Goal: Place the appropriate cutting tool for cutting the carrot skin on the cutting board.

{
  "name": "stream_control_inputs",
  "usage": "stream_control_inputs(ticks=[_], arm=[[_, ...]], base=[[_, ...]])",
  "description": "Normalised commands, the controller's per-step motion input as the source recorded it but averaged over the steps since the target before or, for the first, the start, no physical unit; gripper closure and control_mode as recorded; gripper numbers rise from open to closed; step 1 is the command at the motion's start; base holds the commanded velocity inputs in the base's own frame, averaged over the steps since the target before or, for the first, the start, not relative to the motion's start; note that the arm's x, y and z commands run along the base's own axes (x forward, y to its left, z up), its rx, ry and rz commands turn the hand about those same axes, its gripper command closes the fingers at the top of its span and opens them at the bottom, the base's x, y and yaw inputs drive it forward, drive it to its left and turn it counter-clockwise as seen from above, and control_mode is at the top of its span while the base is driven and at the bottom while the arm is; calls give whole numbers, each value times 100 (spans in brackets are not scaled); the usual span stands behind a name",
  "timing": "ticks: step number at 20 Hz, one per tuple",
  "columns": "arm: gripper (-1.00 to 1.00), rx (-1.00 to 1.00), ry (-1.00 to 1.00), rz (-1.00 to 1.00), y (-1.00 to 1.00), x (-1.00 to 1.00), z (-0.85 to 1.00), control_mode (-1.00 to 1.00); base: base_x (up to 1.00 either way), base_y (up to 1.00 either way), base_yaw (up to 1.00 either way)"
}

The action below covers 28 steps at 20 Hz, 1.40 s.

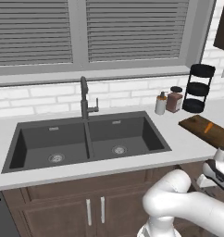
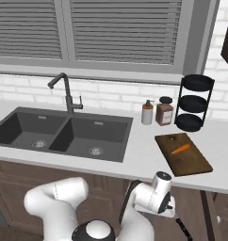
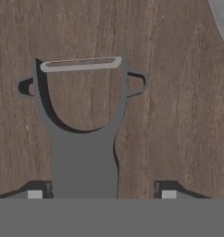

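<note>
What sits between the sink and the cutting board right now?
Bare white counter lies between the sink and the cutting board, seen in the right base view.

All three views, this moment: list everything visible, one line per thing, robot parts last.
sink: 1, dark grey, double basin set in the counter
faucet: 1, dark grey, behind the sink
soap dispenser: 1, white, right of the sink
jar: 1, brown with black lid, beside the dispenser
rack: 1, black, three tiers, by the wall
cutting board: 1, dark brown, counter right
carrot: 1, orange, on the board
peeler: 1, grey, between the fingertips, hand view
gripper: 1, dark tips, either side of the peeler handle
</note>
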Motion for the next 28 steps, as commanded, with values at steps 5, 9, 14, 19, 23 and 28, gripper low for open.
stream_control_inputs(ticks=[5,9,14,19,23,28], arm=[[-100,0,0,-3,0,-55,-9,-100],[-100,0,0,-5,0,-41,0,-100],[-100,0,0,-5,0,-1,0,-100],[-100,0,0,-6,14,0,0,-100],[-100,0,0,-7,28,2,-1,-100],[-100,-2,0,-4,15,10,-32,-100]], base=[[0,0,0],[0,0,0],[0,0,0],[0,0,0],[0,0,0],[0,0,0]])
